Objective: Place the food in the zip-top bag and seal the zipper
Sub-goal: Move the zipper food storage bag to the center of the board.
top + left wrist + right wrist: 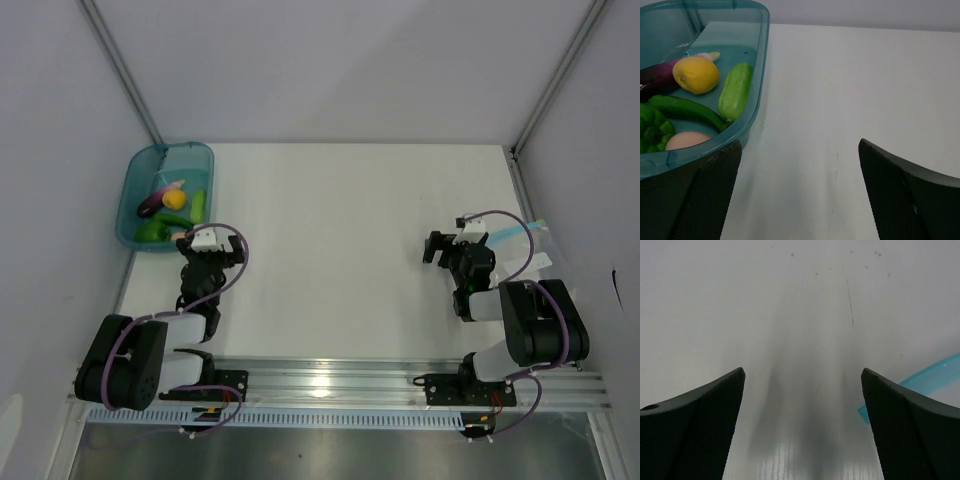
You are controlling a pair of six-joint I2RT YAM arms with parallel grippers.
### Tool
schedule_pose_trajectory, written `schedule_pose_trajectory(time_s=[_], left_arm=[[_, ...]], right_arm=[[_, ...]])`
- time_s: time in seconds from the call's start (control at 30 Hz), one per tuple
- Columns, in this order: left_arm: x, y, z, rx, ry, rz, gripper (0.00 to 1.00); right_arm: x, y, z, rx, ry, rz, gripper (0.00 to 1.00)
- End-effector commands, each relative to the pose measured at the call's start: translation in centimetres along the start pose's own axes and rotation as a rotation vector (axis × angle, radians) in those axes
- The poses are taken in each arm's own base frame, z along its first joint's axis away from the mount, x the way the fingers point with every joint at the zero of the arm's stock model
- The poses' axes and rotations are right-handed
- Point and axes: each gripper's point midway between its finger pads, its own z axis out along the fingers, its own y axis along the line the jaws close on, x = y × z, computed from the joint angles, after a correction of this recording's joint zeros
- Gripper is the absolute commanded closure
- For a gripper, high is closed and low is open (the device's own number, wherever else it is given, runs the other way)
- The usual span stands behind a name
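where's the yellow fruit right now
In the top view the yellow fruit sits in the teal tub at the far left of the table, between the eggplant and the cucumber.

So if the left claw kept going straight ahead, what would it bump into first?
Probably the translucent teal plastic tub: its near corner sits just ahead of the left claw's left finger. Between the fingers only bare white table shows. Depth is unclear.

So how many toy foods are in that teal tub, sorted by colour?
Green: 3 (cucumber-like piece, long pepper, bell pepper)
Purple: 1 (eggplant)
Yellow: 1 (round fruit)
Pinkish: 1 (rounded piece)
Total: 6, all in the tub. A pale tip behind the round fruit may belong to the eggplant; I cannot tell.
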Motion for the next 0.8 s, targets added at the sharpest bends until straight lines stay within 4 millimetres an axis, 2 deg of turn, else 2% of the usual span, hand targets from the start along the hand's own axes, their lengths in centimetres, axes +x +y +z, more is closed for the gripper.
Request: schedule_pose_trajectory(time_s=[0.0, 0.1, 0.13, 0.17, 0.23, 0.27, 0.33, 0.37, 0.4, 0.43, 0.47, 0.5, 0.53, 0.57, 0.63, 0.67, 0.73, 0.77], left_arm=[[-2.8, 0.2, 0.7, -0.014, -0.090, 0.002, 0.00], [-3.5, 0.3, -0.1, -0.011, -0.122, -0.004, 0.00], [-4.8, 0.4, -0.5, -0.016, -0.160, -0.013, 0.01], [-4.2, 0.7, -0.7, -0.030, -0.126, -0.006, 0.01], [-5.2, 1.2, -0.8, -0.060, -0.137, -0.016, 0.01], [-6.5, 1.3, -1.2, -0.066, -0.171, -0.028, 0.00], [-6.6, 1.7, -1.4, -0.090, -0.127, -0.052, 0.01], [-8.5, 1.8, -1.7, -0.096, -0.160, -0.074, 0.01], [-7.6, 1.8, -1.9, -0.106, -0.108, -0.093, 0.00], [-8.7, 1.7, -1.8, -0.106, -0.119, -0.114, 0.00], [-9.8, 1.4, -1.8, -0.090, -0.130, -0.134, 0.00], [-9.8, 1.0, -2.1, -0.077, -0.112, -0.177, 0.00], [-11.3, 0.6, -2.1, -0.055, -0.133, -0.207, 0.00], [-11.4, -0.7, -2.2, 0.017, -0.120, -0.218, 0.00], [-12.7, -2.5, -2.7, 0.106, -0.137, -0.264, 0.01], [-12.9, -3.4, -2.8, 0.146, -0.130, -0.279, 0.00], [-12.6, -5.1, -2.9, 0.192, -0.085, -0.311, 0.01], [-13.2, -5.6, -2.8, 0.204, -0.079, -0.317, 0.00]], right_arm=[[-1.8, -0.1, -0.1, 0.010, -0.070, -0.021, 0.00], [-1.8, -0.1, 0.1, 0.010, -0.066, -0.020, 0.01], [-1.8, -0.2, 0.0, 0.012, -0.070, -0.021, 0.01], [-2.0, -0.2, -0.1, 0.012, -0.073, -0.021, 0.00], [-1.7, -0.2, -0.2, 0.012, -0.070, -0.021, 0.01], [-1.9, 0.1, -0.3, 0.004, -0.076, -0.023, 0.01], [-2.9, 0.2, -0.5, 0.014, -0.095, -0.057, 0.01], [-2.4, 0.9, -0.7, 0.009, -0.063, -0.074, 0.00], [-3.5, 1.0, -1.0, 0.022, -0.078, -0.083, 0.01], [-4.8, 1.1, -0.9, 0.042, -0.092, -0.080, 0.01], [-4.1, 0.7, -1.1, 0.092, -0.035, -0.076, 0.01], [-5.2, 0.4, -1.4, 0.121, -0.044, -0.056, 0.01], [-5.6, 0.4, -1.5, 0.147, -0.035, 0.019, 0.01], [-6.0, -0.5, -1.6, 0.219, 0.005, 0.052, 0.01], [-7.3, -0.7, -2.0, 0.253, 0.034, 0.119, 0.01], [-7.8, -0.1, -2.1, 0.229, 0.103, 0.130, 0.01], [-8.6, -0.1, -2.4, 0.221, 0.152, 0.143, 0.01], [-7.5, -0.7, -3.2, 0.274, 0.223, 0.196, 0.01]])
